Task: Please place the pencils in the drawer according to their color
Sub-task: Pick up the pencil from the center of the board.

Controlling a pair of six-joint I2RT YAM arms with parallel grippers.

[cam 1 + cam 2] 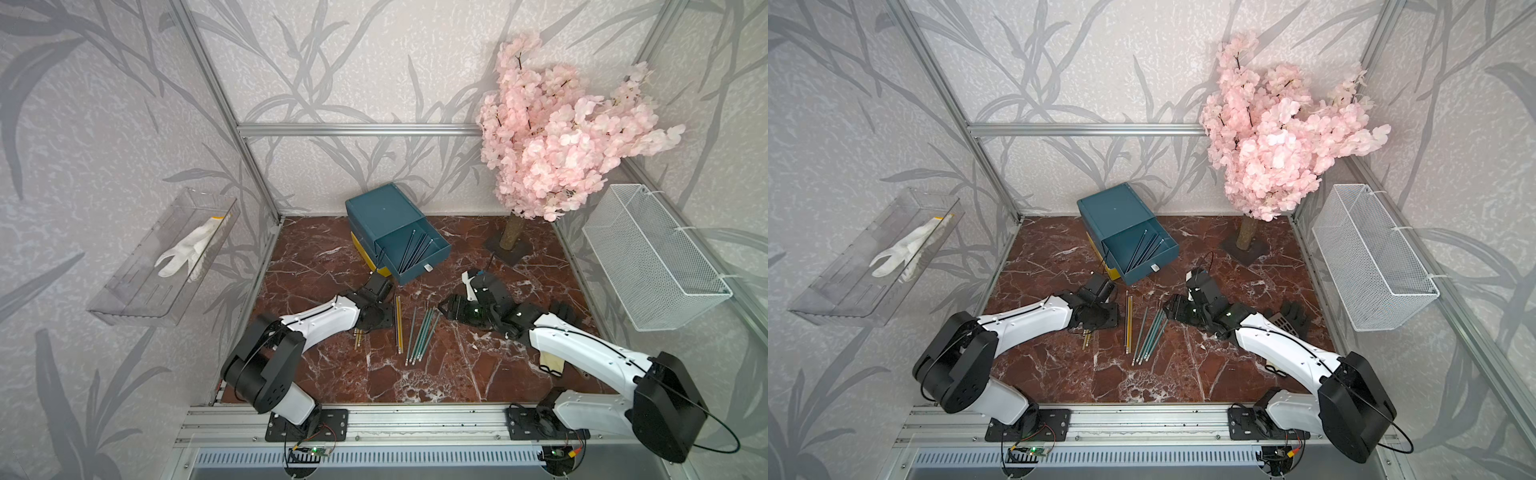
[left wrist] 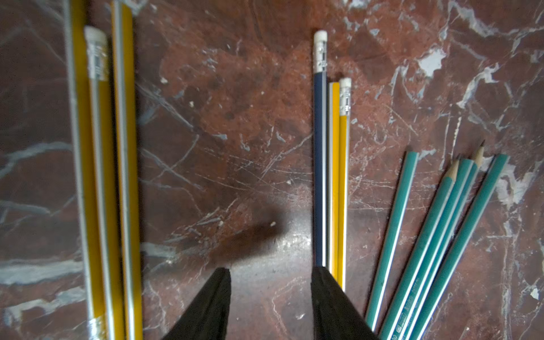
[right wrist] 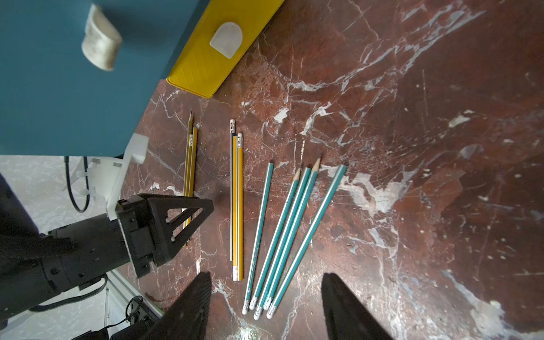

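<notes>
The teal drawer (image 1: pixel 382 212) stands at the back of the table, its top tier pulled out with several dark pencils (image 1: pixel 415 249) inside; the yellow tier (image 3: pixel 212 56) shows at the bottom. Loose pencils lie in front: yellow ones (image 2: pixel 100 176), a navy one with two yellow ones (image 2: pixel 332 176), and several teal ones (image 3: pixel 288 235). My left gripper (image 2: pixel 270 273) is open and empty over bare table between the two yellow groups; in a top view the left gripper (image 1: pixel 384 320) covers part of the left group. My right gripper (image 3: pixel 266 278) is open above the table, just right of the teal pencils.
A pink blossom tree (image 1: pixel 552 137) stands at the back right on a dark base (image 1: pixel 507 249). A white wire basket (image 1: pixel 652 257) hangs on the right wall. A clear tray (image 1: pixel 137 299) holding a white glove hangs on the left wall. A black glove (image 1: pixel 1291 316) lies behind my right arm.
</notes>
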